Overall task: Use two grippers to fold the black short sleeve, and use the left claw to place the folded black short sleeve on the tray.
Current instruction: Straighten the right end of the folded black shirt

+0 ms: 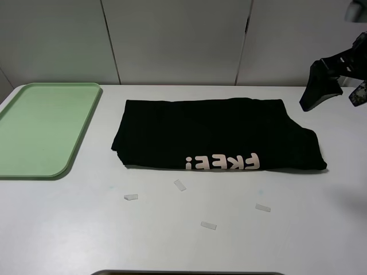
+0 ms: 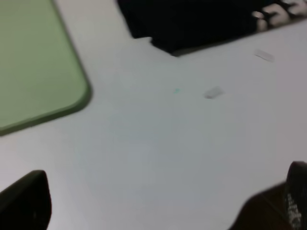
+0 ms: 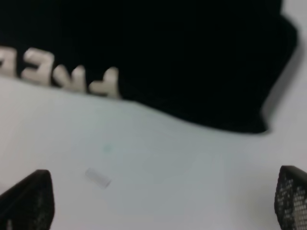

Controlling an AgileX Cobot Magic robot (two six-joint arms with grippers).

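Here, the flat pale green plastic tray (image 1: 80,133) lies at the left, and the folded black cloth short sleeve (image 1: 212,129) with pink letters lies apart from it on the white table (image 1: 69,229). The left gripper (image 2: 158,201) and the right gripper (image 3: 163,201) are both spread wide, holding nothing.

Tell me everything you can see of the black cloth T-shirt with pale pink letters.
The black cloth T-shirt lies flat on the white table, folded into a wide, roughly rectangular shape. Its pale pink block letters run along the near edge and read backwards in the high view. The cloth looks soft and matte. It rests right of the pale green plastic tray, apart from it. Only the table touches it.
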